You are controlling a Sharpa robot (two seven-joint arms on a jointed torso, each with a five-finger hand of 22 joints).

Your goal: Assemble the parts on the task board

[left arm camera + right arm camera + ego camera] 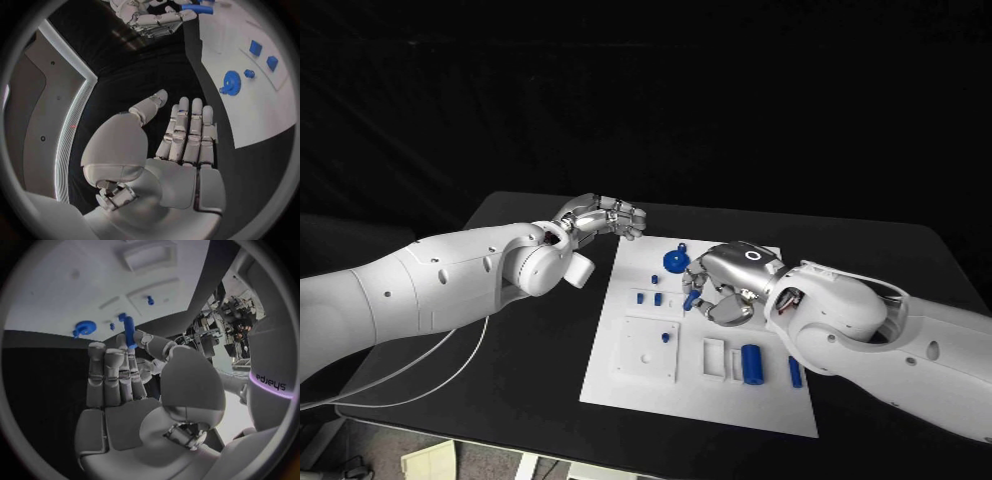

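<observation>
Okay, starting big: black table (877,260), matte and dark, with nothing but black backdrop behind it. Plenty of free room around the board, by the look of it.

Then the white task board (632,385) lying flat in the middle, smooth and probably a bit slick, with shallow recesses moulded in.

Next, the left hand (600,218), parked just off the board's far left corner, fingers straight and side by side, thumb apart, carrying nothing.

Over to the right hand (726,285), hovering above the board's middle and pinching a small blue peg (129,332) between thumb and fingertips, other fingers curled alongside.

Smaller stuff: blue gear (675,262) lying near the board's far edge, just beyond the right hand; blue cylinder (753,362) lying in a slot nearer the robot.

About that peg: looks like hard plastic, so stiff, very light, likely slippery in metal fingertips. Easy to tilt or drop. Best pinched around the shaft near the upper end, leaving the lower tip free for a hole. Can't tell which hole, though.
</observation>
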